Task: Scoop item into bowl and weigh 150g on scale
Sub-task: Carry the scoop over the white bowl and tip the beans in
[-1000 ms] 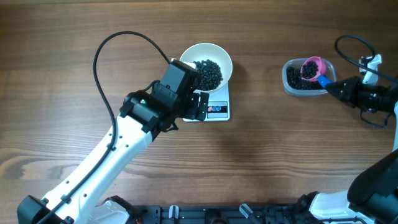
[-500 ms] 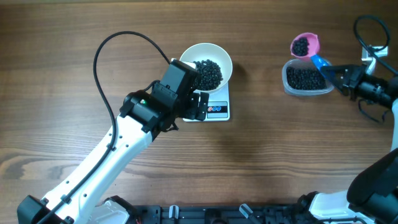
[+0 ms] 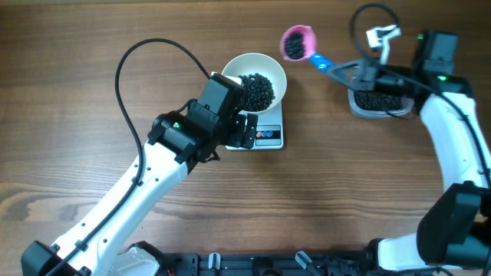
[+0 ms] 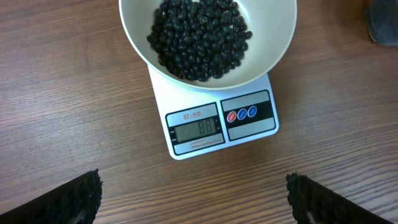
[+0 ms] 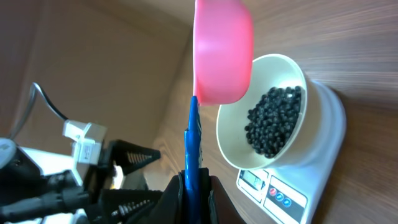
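The white bowl (image 3: 270,66) stands on the scale (image 3: 268,136) and holds a heap of black beans, the item (image 3: 257,90). The left wrist view shows the bowl (image 4: 273,53), the item (image 4: 199,34) and the scale (image 4: 221,121), whose display reads 88. My left gripper (image 3: 244,129) (image 4: 193,202) hangs open over the scale's front edge, nothing between its fingers. My right gripper (image 3: 345,70) (image 5: 193,186) is shut on the blue handle (image 5: 191,143) of a pink scoop (image 3: 295,42) (image 5: 222,53). The scoop carries beans and hovers just right of the bowl (image 5: 227,146).
A clear plastic tub (image 3: 377,101) with more beans sits at the right, partly under my right arm; its edge shows in the left wrist view (image 4: 382,22). A black cable (image 3: 134,57) loops over the wood table left of the bowl.
My right gripper lifted the loaded pink scoop out of the tub and carried it left, up beside the bowl. The left arm stayed still.
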Tool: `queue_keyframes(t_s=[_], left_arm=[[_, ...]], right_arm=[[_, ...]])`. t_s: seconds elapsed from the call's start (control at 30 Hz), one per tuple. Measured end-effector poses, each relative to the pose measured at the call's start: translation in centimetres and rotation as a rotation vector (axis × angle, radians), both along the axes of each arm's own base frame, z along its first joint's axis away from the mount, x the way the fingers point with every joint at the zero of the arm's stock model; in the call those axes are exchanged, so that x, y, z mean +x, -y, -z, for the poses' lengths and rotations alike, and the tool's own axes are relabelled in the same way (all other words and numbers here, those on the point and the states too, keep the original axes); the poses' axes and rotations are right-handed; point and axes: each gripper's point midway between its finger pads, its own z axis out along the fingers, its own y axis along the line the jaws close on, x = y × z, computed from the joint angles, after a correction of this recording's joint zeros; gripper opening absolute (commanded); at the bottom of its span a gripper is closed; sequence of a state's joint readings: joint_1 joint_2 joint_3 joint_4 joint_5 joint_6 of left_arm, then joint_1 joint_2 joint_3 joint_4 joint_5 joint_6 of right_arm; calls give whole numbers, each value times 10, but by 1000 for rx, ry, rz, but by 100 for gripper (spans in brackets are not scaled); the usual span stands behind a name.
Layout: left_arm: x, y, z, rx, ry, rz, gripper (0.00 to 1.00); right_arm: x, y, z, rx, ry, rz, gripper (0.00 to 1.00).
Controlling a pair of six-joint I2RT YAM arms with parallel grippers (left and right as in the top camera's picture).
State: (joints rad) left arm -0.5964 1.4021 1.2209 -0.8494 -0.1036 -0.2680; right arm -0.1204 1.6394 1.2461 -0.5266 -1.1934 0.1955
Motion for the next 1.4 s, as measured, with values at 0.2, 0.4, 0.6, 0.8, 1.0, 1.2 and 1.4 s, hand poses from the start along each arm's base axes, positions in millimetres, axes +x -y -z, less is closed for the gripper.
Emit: queue_keyframes(t_s=[0.2, 0.4, 0.6, 0.8, 1.0, 1.2, 1.4], left_arm=[[0, 0, 0, 0, 0, 0, 100], [0, 0, 0, 0, 0, 0, 100], [0, 0, 0, 0, 0, 0, 100], [0, 0, 0, 0, 0, 0, 100], [0, 0, 0, 0, 0, 0, 100], [0, 0, 0, 0, 0, 0, 100], [0, 0, 0, 0, 0, 0, 100]], right_arm=[[6, -46, 14, -156, 95, -46, 4], [4, -69, 27, -290, 204, -95, 5], [4, -79, 36, -391, 288, -127, 4], [6, -79, 44, -533, 358, -126, 4], [5, -78, 36, -665, 472, -128, 5], [3, -80, 32, -715, 557, -166, 4], [3, -79, 30, -744, 612, -192, 4]])
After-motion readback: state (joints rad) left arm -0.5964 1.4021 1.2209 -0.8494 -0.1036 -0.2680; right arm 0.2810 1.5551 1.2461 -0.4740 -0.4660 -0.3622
